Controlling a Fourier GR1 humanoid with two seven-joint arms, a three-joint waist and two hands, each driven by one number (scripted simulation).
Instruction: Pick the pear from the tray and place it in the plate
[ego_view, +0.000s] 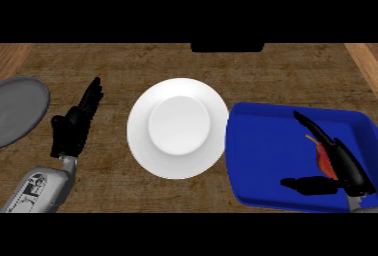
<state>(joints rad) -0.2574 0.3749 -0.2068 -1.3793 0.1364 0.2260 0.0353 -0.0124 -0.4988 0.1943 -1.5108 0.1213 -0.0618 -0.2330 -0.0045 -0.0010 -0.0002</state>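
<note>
Red-orange pear (322, 159) is lying inside the blue plastic tray (269, 150), right of the white round plate (177, 128), long axis pointing away, right black hand (341, 172) curling around it.

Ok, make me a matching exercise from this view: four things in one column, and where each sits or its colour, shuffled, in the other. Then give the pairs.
Things:
1. plate
2. tray
3. left hand
4. grey disc

Descriptions:
A. blue, at the right, with the right hand over it
B. cut off by the left edge of the view
C. white, at the middle of the counter
D. black, open, between the grey disc and the plate

Pairs: 1-C, 2-A, 3-D, 4-B
</note>
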